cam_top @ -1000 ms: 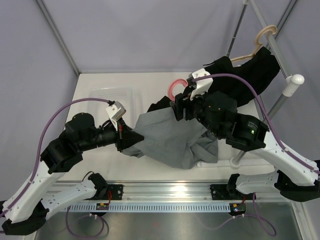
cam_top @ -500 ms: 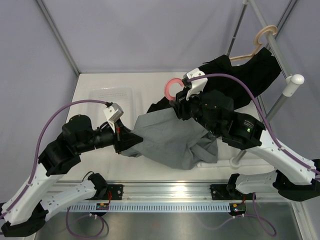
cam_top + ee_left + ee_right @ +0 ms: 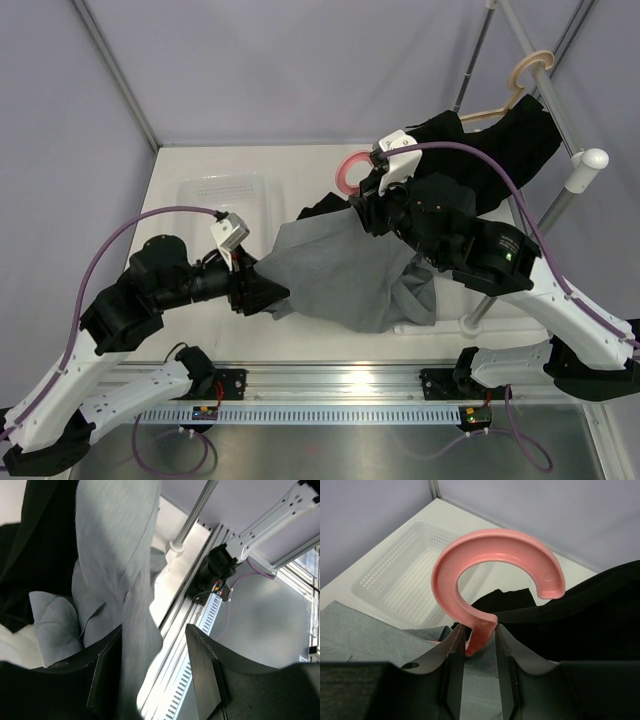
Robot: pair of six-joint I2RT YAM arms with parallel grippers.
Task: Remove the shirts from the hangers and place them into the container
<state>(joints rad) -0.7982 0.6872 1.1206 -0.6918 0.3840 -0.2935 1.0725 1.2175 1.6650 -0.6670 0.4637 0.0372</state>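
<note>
White tabletop [image 3: 290, 165], boxed in by lavender walls [image 3: 250, 70]. A metal rack pole [image 3: 560, 203] rises on your right.

Progress: early, by the look of it.
- The clear whitish plastic tub [image 3: 220, 178] sits at the far left, near the left wall, with no shirt in it.
- The mid-grey cloth shirt [image 3: 340, 275] is stretched high above the middle of the table between the two arms. Its collar end is at the pink plastic hanger [image 3: 490, 540]. The hanger's arms are hidden, so you cannot tell whether they are out of the cloth.
- The black cloth shirt [image 3: 480, 165] hangs on the pale tan wooden hanger [image 3: 488, 114], which is hooked on the rack.
- Judgement: both shirts are left to free and drop.

Grippers:
- The right gripper [image 3: 479, 650] pinches the pink hanger's stem just below the hook, both fingers against it.
- The left gripper [image 3: 152, 675] has its jaws apart. Grey cloth runs through the gap and lies against one finger, unclamped.

Room:
- You have bare table between the tub and the grey shirt, an open lane toward the far left.
- It is tighter on the right. The black shirt's hem lies just behind the right gripper, and the pole stands near that arm.
- The grey cloth reaches close to the front edge, so watch that it does not fall over.
</note>
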